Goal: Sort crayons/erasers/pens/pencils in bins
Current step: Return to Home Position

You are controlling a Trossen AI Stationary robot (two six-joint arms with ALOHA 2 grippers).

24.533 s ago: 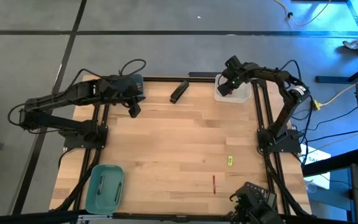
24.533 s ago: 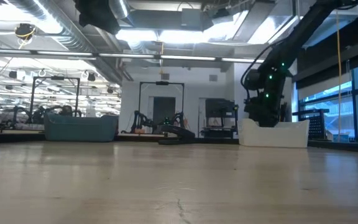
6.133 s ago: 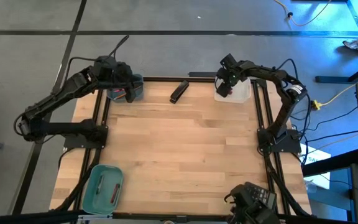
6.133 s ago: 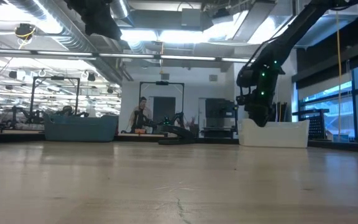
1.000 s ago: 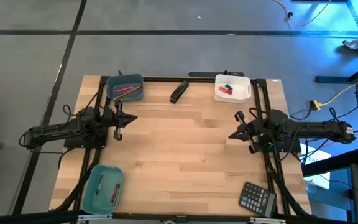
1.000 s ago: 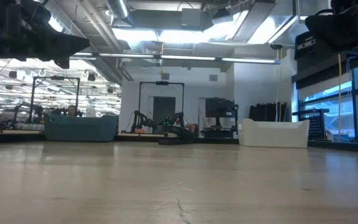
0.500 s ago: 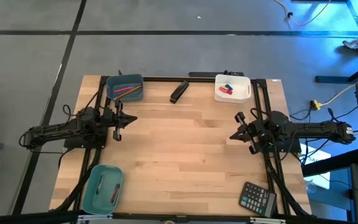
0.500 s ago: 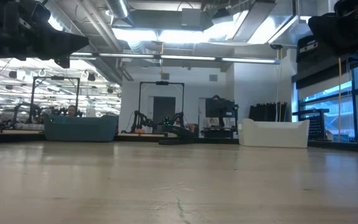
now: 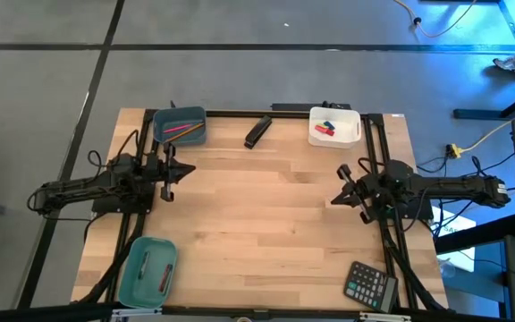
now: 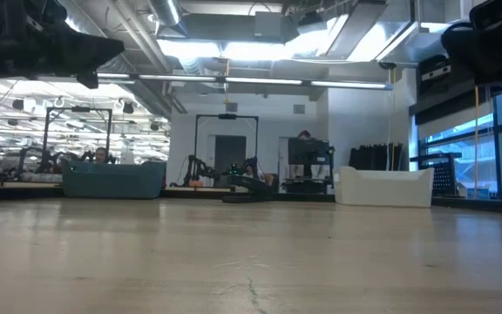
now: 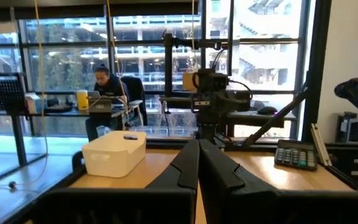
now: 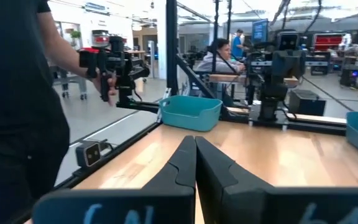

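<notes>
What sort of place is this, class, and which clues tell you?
Probably a robotics lab in an open-plan workspace: another robot arm stands beyond this table, a person sits working at a desk, and bare ceiling ducts run overhead.

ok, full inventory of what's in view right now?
blue-grey bin: one, far-left corner of the table
pencils: two seen, pink-red and orange, in the blue-grey bin
white bin: one, far-right corner
small pieces: count unclear, red and blue, in the white bin
teal bin: one, near-left corner
pens: two, one dark and one red, in the teal bin
stapler-like object: one, black, far edge between the bins
calculator: one, black, near-right corner
people: at least two, seated in the room beyond
left gripper: shut, empty, left edge
right gripper: shut, empty, right edge
</notes>
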